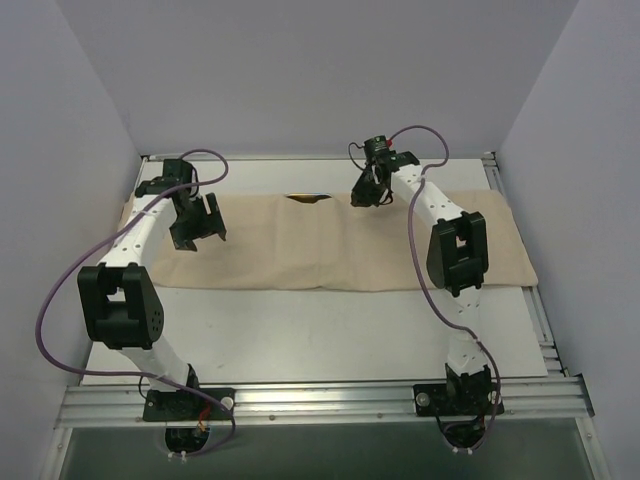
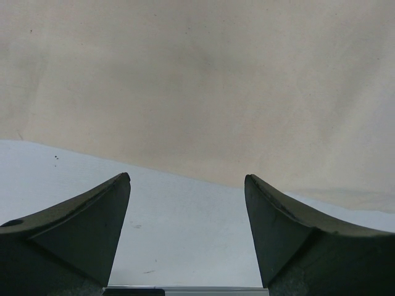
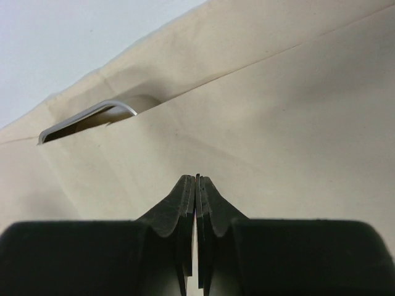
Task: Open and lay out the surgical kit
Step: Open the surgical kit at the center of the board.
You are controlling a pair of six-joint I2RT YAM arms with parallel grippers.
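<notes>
- Bare table [image 1: 330, 335] between cloth wrap [image 1: 330, 250] and arm bases [image 1: 180, 400]: open passage.
- Steel tray [image 3: 80, 117] pokes from a fold (only its rim shows) just ahead of the right gripper [image 3: 197, 177].
- Walls [image 1: 60, 150] close both sides.
</notes>
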